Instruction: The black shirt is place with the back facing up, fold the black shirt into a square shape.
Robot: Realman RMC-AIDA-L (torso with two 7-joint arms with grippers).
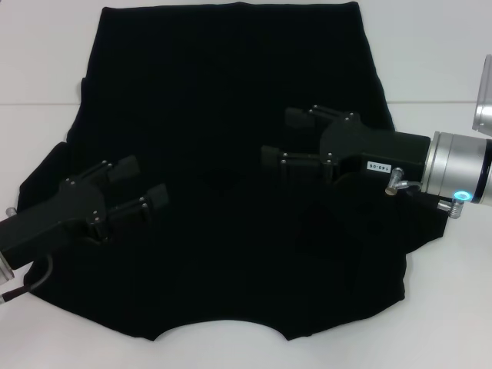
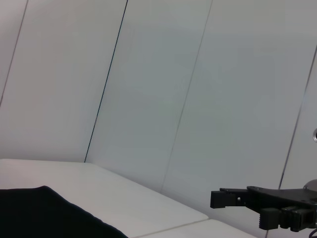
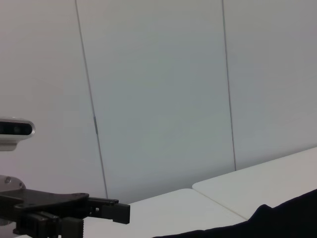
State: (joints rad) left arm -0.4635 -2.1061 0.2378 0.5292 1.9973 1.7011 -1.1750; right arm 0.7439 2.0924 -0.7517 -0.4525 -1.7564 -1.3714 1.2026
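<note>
black shirt covers white table, pale wall panels behind.

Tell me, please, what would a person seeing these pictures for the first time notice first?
The big black shirt spread flat over the white table fills most of the head view, with no lettering showing. Above it hang two dark claws pointing toward each other: the left claw over the shirt's left part and the right claw over its middle right, both with fingers apart and holding nothing.
</note>
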